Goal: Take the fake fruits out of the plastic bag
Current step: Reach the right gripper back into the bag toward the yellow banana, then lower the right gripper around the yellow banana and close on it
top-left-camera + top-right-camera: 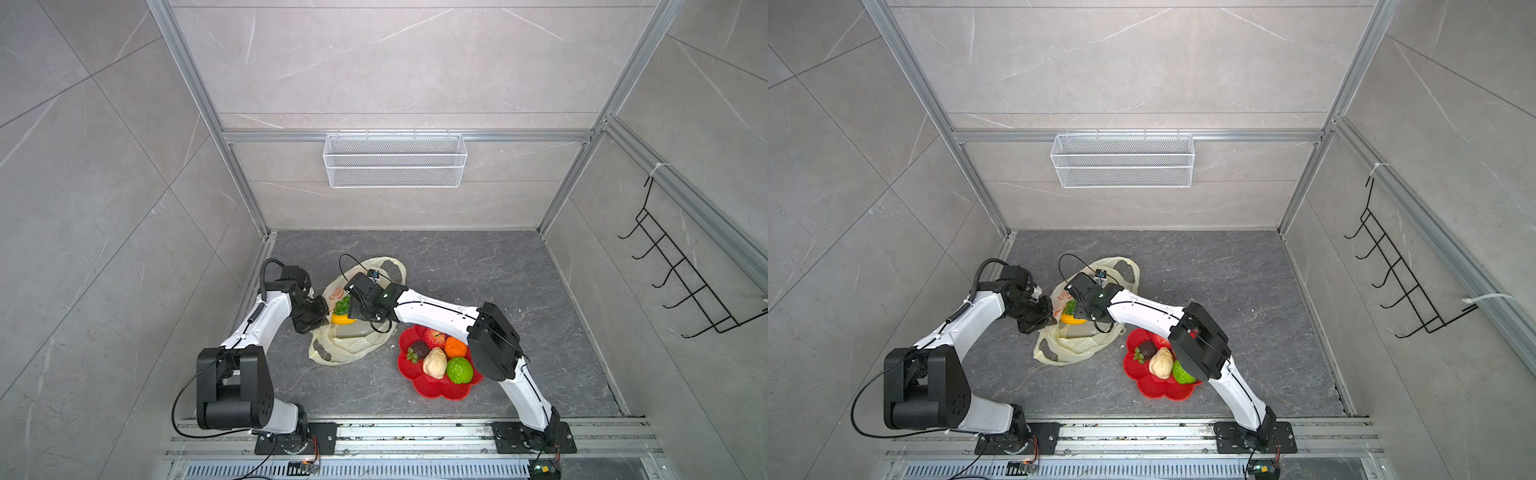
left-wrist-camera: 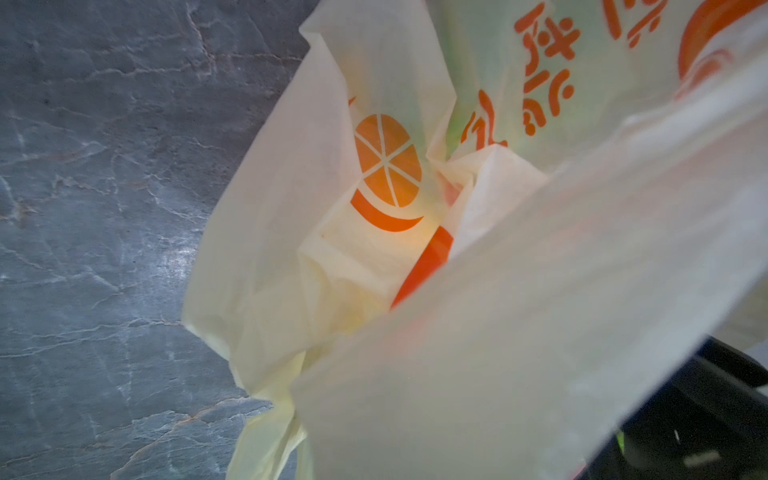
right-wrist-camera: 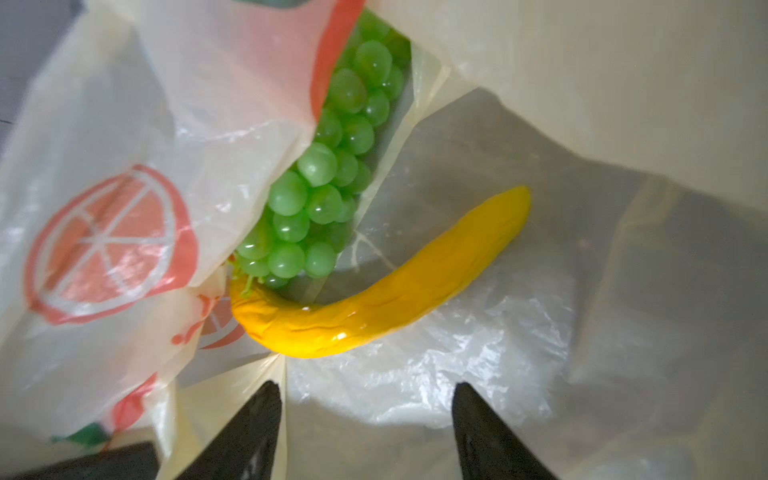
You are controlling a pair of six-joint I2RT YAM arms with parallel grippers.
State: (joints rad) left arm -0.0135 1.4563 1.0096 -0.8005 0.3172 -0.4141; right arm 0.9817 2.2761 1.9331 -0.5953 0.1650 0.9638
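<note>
The plastic bag (image 1: 353,345), a thin, crinkled, translucent pale-yellow film printed with flat orange slices, lies left of the worktop's (image 1: 478,270) middle. Its long axis runs back to front, with one loop handle toward the back edge and the other toward the front, and its mouth gapes upward. The left gripper (image 1: 325,321) is pinched tight on the bag's left rim, and film drapes across its wrist view. The right gripper (image 3: 365,392) sits inside the mouth, black jaws spread wide with nothing between them, just short of the yellow banana (image 3: 374,307). The banana is a glossy, wrinkled crescent lying flat on the inner film, its long axis across the gap between the jaws. One end touches the green grape bunch (image 3: 328,174), a cluster of smooth round beads half tucked under a fold, and the other end tapers away from it. Right of the bag, toward the front edge, a red flower-shaped plate (image 1: 419,386) carries the red apple (image 1: 434,337), orange (image 1: 456,347), green bumpy fruit (image 1: 459,370), cream fruit (image 1: 434,362) and dark brown fruit (image 1: 420,349), crowded together.
</note>
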